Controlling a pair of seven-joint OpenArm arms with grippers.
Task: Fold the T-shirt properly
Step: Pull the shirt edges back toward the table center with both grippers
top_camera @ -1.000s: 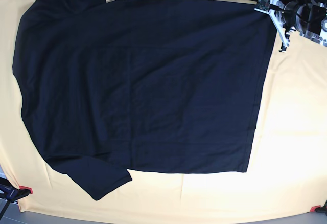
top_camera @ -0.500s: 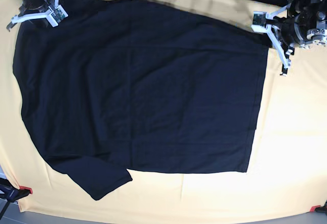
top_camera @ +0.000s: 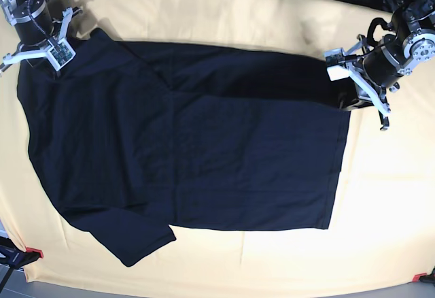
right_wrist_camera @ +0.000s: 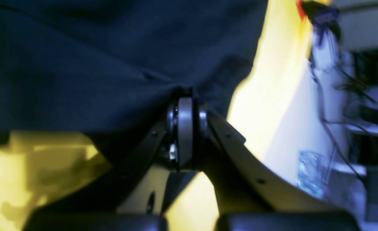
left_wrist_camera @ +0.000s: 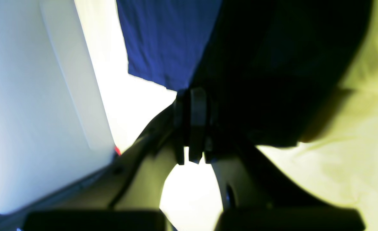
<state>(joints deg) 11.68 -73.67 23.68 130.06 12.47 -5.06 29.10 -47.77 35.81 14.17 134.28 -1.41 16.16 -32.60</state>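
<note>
Both grippers are clamped on the T-shirt (top_camera: 190, 148): the left gripper (left_wrist_camera: 192, 125) pinches its far right corner, the right gripper (right_wrist_camera: 185, 134) its far left corner. The base view shows the shirt spread across the yellow table cover (top_camera: 387, 196).

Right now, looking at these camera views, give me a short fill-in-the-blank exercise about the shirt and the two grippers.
1. The left gripper is ____ on the T-shirt.
2. The right gripper pinches the ____ by its edge.
3. The shirt lies on a ____ cloth.
4. In the base view, the visible sleeve points toward the lower ____.

Missing words: shut; T-shirt; yellow; left
</note>
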